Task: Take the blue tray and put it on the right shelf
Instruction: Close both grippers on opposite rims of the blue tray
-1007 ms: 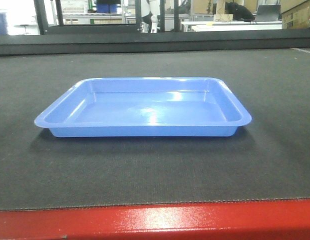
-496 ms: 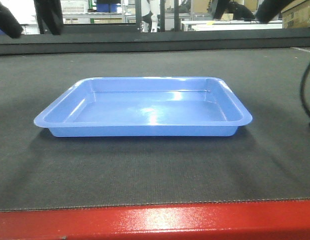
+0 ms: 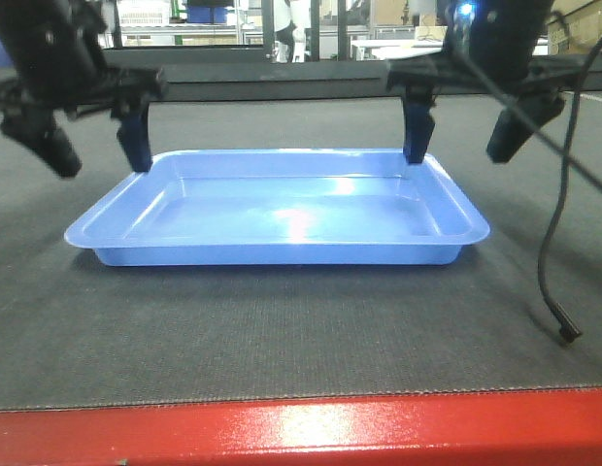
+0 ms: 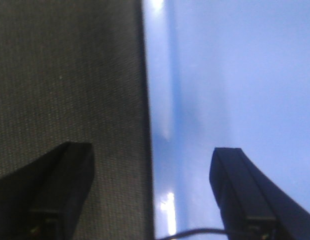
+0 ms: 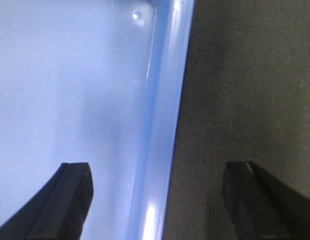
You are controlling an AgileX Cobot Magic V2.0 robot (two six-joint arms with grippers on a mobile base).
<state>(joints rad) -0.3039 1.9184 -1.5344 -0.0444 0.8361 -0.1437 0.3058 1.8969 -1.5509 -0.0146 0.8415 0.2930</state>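
**Both grippers open, each astride a side rim of the tray**

Left gripper [image 3: 90, 146]: jaws spread wide, one finger over the tray floor and one over the mat, with the rim between them. Contact cannot be confirmed.

Right gripper [image 3: 464, 131]: same stance at the opposite rim.

The blue tray [image 3: 282, 209] lies flat between the two grippers on a dark woven mat [image 3: 282, 330]. A black cable [image 3: 549, 262] hangs beside the right gripper. A red table edge [image 3: 301, 432] borders the mat. Behind the grippers is a bright workshop with cardboard boxes [image 3: 573, 29].

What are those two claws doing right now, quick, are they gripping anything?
Left gripper: open, holding nothing, astride the left rim of the blue tray.
Right gripper: open, holding nothing, astride its right rim.
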